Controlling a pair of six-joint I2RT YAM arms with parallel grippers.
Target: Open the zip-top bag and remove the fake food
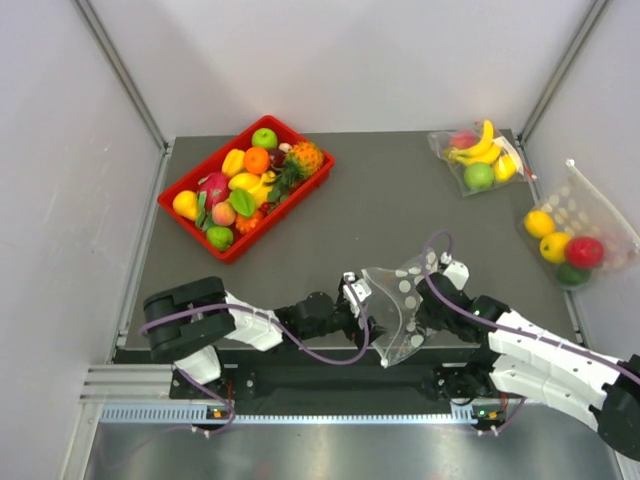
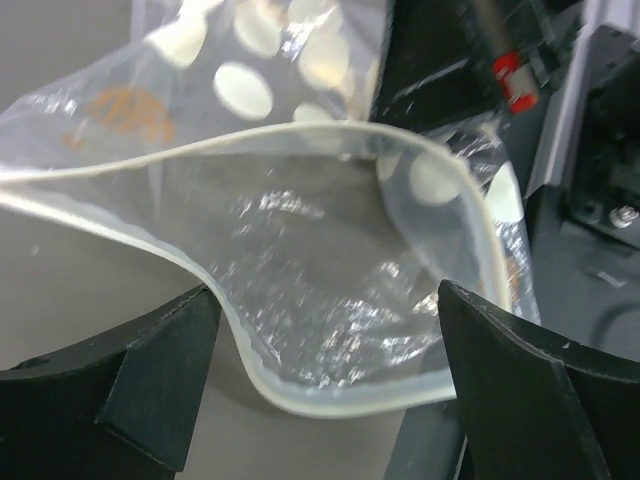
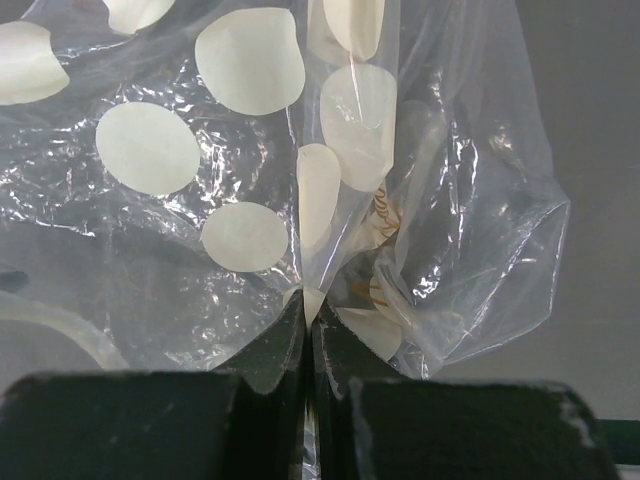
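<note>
The zip-top bag [image 1: 398,305], clear with pale round dots, hangs crumpled between my two grippers at the table's near edge. My right gripper [image 3: 308,312] is shut on a fold of the bag's dotted film [image 3: 240,150]. In the left wrist view the bag's mouth gapes open, its white zip strip [image 2: 330,400] curving between the fingers of my left gripper [image 2: 325,330], which stands open around that rim. The bag's inside [image 2: 320,260] looks empty. No fake food shows within it. From above, the left gripper [image 1: 360,297] is on the bag's left and the right gripper [image 1: 432,292] on its right.
A red tray [image 1: 190,180] with several plastic fruits stands at the back left. A clear bag of bananas and a green apple [image 1: 480,160] lies at the back right. A bigger dotted bag of yellow and red fruit [image 1: 575,235] sits at the right edge.
</note>
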